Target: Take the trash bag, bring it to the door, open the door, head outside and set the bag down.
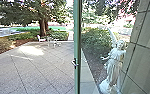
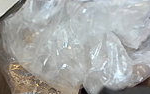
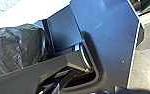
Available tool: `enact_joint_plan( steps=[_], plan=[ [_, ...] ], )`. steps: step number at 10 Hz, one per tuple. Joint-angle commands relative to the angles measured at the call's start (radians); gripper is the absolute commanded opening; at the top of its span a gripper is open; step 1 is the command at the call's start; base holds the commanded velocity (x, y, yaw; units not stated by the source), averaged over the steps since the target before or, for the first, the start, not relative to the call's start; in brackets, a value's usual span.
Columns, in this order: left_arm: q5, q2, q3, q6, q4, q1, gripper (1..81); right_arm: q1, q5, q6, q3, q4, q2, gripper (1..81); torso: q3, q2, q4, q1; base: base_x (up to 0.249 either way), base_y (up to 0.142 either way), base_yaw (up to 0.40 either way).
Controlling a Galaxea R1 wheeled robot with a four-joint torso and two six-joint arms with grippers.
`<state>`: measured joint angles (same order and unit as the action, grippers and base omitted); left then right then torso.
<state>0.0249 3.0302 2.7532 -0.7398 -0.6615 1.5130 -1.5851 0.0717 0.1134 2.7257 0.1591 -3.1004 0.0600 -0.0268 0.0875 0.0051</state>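
The bag bunches up close by the left wrist; whether either pincer is open or closed, I can't tell. Best ease past the door onto the paving, keeping the plastic from snagging.

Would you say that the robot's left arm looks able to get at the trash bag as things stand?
Very likely yes: the bag looms close in the left wrist view, and nothing seems to block the way to its crumpled clear plastic.
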Motion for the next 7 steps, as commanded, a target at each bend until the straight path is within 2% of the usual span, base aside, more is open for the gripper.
enact_joint_plan(
  steps=[1, 7],
  plan=[
    [-0.071, 0.006, -0.004, -0.009, 0.003, -0.052, 1.0, 0.038, -0.061, -0.008, -0.006, -0.01, -0.003, 81.1, 0.0, 0.0, 0.0, 0.0, 0.079, 0.0, 0.0],
    [-0.071, 0.007, -0.004, -0.009, 0.002, -0.053, 1.0, 0.038, -0.061, -0.008, -0.006, -0.009, -0.002, 81.1, 0.0, 0.0, 0.0, 0.0, 0.079, 0.0, 0.0]
  ],
)
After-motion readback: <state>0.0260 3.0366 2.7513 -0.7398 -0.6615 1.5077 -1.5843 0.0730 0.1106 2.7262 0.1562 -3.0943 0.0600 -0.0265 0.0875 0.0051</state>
